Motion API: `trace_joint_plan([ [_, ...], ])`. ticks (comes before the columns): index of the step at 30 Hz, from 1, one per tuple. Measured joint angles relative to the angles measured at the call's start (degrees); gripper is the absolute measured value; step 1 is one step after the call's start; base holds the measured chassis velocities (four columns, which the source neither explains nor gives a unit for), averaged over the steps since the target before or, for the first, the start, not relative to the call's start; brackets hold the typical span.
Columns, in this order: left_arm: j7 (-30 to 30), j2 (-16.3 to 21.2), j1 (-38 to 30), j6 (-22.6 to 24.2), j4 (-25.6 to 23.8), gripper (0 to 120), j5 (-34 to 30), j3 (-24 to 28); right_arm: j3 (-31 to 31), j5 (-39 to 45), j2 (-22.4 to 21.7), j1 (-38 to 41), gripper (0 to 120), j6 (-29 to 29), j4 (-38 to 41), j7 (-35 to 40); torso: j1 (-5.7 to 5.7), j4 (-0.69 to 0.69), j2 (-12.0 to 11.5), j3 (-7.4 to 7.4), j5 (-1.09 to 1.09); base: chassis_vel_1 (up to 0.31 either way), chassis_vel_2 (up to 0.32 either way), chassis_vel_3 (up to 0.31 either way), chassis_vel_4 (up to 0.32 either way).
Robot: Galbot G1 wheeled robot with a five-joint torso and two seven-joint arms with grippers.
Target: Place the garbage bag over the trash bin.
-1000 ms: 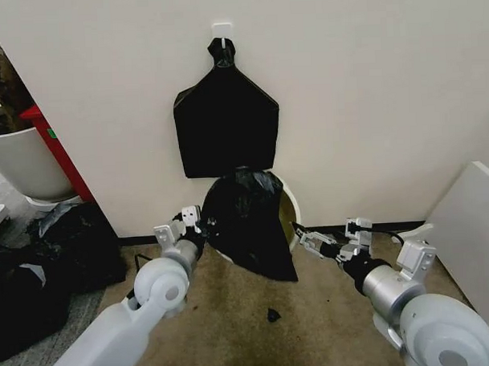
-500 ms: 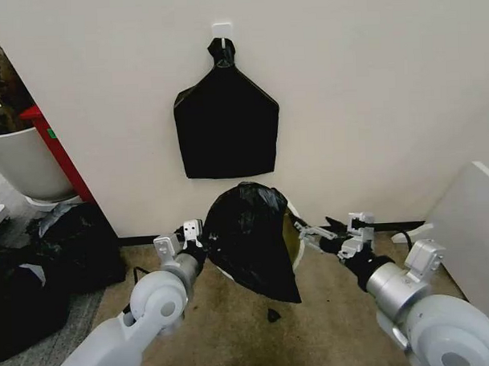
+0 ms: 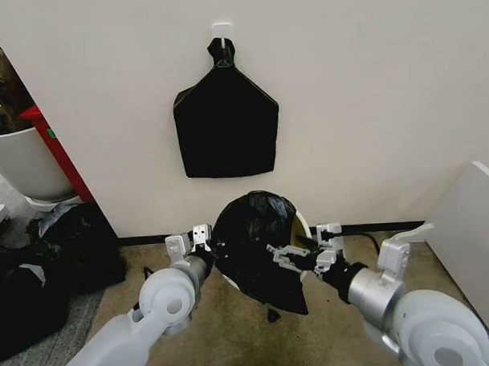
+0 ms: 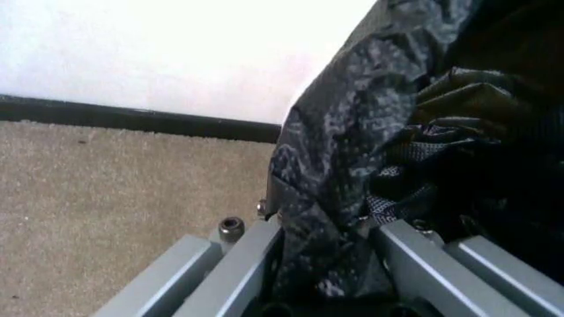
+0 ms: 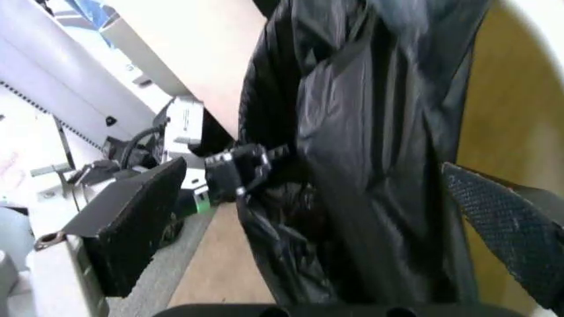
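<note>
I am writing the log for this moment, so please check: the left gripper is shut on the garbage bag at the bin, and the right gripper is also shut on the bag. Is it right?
Not quite. The left gripper is shut on the garbage bag at the trash bin, but the right gripper is open: the right wrist view shows its fingers spread wide apart, with the bag's film between them, not pinched.

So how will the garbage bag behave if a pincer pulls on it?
Probably floppy: the garbage bag sags in wrinkles over the trash bin. Its glossy film looks slippery and thin, so it may slip or tear. The left pincer has bunched film between its fingers.
</note>
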Motion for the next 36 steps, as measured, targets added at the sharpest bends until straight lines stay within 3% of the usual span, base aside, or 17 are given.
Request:
trace_joint_plan([
  [11,1.1,-0.3,0.5,0.0,-0.9,0,0.6,0.0,-3.7,-3.4,1.7,1.9,99,-0.1,-3.1,3.0,0.00,0.00,0.0,0.00,0.00,0.000,0.000,0.000,0.000],
  [23,2.1,-0.4,0.0,-0.3,0.7,0,2.4,0.0,-0.9,-5.0,0.4,1.2,98,-0.3,-0.1,3.5,0.00,0.00,0.0,0.00,0.00,0.000,0.000,0.000,0.000],
  [36,3.0,-0.3,0.1,-0.5,0.1,0,3.1,0.2,-3.4,-6.0,2.8,2.6,93,-0.3,-3.9,4.4,0.00,0.00,0.0,0.00,0.00,0.000,0.000,0.000,0.000],
])
